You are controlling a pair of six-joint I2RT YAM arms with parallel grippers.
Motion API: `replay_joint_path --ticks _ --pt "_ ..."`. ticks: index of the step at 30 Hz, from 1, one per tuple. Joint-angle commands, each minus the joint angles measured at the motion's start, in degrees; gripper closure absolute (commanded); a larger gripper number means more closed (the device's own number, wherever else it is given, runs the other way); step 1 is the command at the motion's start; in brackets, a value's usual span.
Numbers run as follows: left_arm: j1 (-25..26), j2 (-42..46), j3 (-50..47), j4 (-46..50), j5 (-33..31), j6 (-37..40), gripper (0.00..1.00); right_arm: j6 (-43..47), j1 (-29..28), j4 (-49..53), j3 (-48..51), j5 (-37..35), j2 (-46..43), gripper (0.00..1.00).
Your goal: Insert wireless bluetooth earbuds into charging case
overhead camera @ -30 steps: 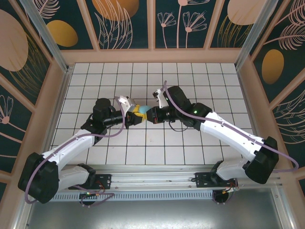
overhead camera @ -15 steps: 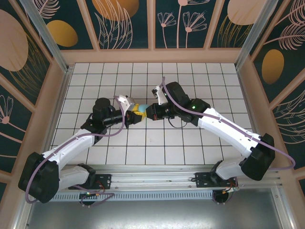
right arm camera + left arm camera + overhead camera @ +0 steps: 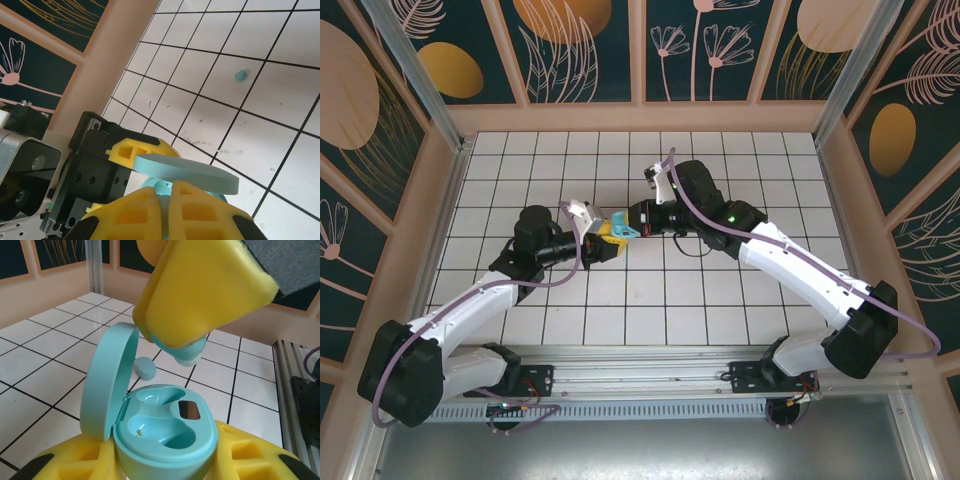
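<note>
The open charging case (image 3: 165,432) was gripped low on its body by the left hand (image 3: 162,465), with 1 yellow pad pressed to each side, above the white-tiled bench (image 3: 720,160). The case's lid (image 3: 107,377) was swung up on the side of the case away from the aluminium rail (image 3: 295,390) and was seen nearly upright. 2 wells (image 3: 160,427) were shown in the case, and both were seen empty. A small metal pin was visible in the well nearer the lid, and a dark rectangular window (image 3: 189,411) was set in the case's top face beside the wells.

Just above the case, 1 light-blue earbud (image 3: 189,351) was pinched at the tip of the right hand (image 3: 169,197), whose yellow fingers (image 3: 205,290) were drawn nearly together around it. The held earbud was kept clear of the wells, not touching the case.

Beyond the case, close behind its lid, a second earbud (image 3: 146,368) was seen lying on the bench beside a tile seam.

From the right wrist, the lid was viewed edge-on as a flat light-blue disc just past the fingertips. A small light-blue piece (image 3: 241,75) was seen on a tile well beyond the case. Whether it was the second earbud could not be told.
</note>
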State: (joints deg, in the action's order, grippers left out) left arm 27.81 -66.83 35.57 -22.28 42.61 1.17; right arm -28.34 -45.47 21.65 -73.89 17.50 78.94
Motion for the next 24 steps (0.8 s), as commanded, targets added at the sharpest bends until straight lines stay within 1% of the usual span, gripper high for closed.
replay_joint_path --ticks 1,7,14,24 --pt "0.39 1.44 0.13 -2.86 2.74 -0.25 1.00 1.53 0.30 -1.17 0.19 -0.15 0.74 1.00" --pt "0.36 2.09 -0.19 -3.42 2.75 -0.02 1.00 1.36 0.27 -1.40 1.53 0.65 0.42 1.00" --pt "0.40 3.44 -1.86 -8.17 3.64 -1.38 1.00 0.59 0.21 -2.91 5.38 2.10 -1.09 1.00" --pt "0.36 3.29 -2.25 -12.10 3.88 -3.39 1.00 -0.58 0.03 -4.28 8.78 2.54 -3.31 1.00"
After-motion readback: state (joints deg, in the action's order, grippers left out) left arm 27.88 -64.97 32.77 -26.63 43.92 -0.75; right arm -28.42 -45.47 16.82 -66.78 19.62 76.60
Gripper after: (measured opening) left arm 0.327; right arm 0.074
